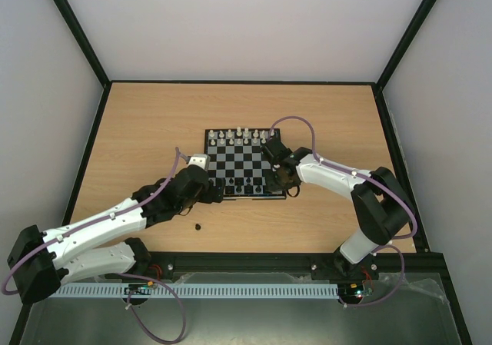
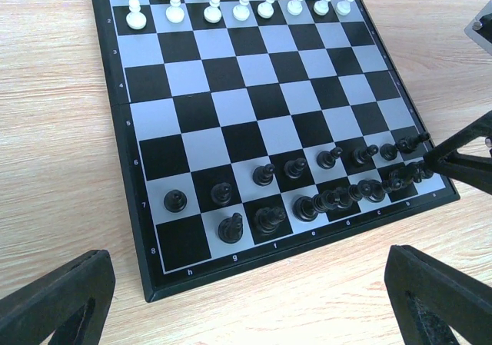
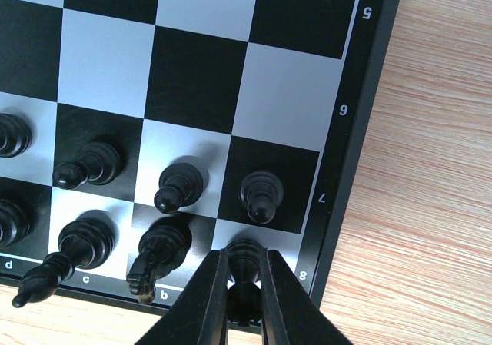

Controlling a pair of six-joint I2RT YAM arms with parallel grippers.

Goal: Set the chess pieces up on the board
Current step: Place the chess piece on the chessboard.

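Quick status for you: this looks nearly done. The board [image 2: 121,122] sits around the middle of the surface [image 1: 154,130], and the white pieces [image 2: 242,7] fill the board's two far rows. The black pieces [image 2: 295,167] are on its two near rows. I count a full line of eight in the second row from the near edge. The row on the near edge is filled too, except for the left corner square [image 2: 182,241], which is bare.

Your right jaws are at the board's near right corner, pinched almost fully together around the corner piece [image 3: 244,253]. That piece stands upright on the last square by the rim. From the right wrist view I can't tell whether it's fully seated or a hair above the board.

Your left jaws are spread as wide as they go and carry nothing. They hover just off the board's near left corner.

What's left, as far as I can judge, is to let go of that corner piece. After that there's one loose piece [image 1: 198,226] lying on the surface just off the board's near left corner, close to your left arm. It's too small to identify, but my guess is it belongs on that bare corner square.
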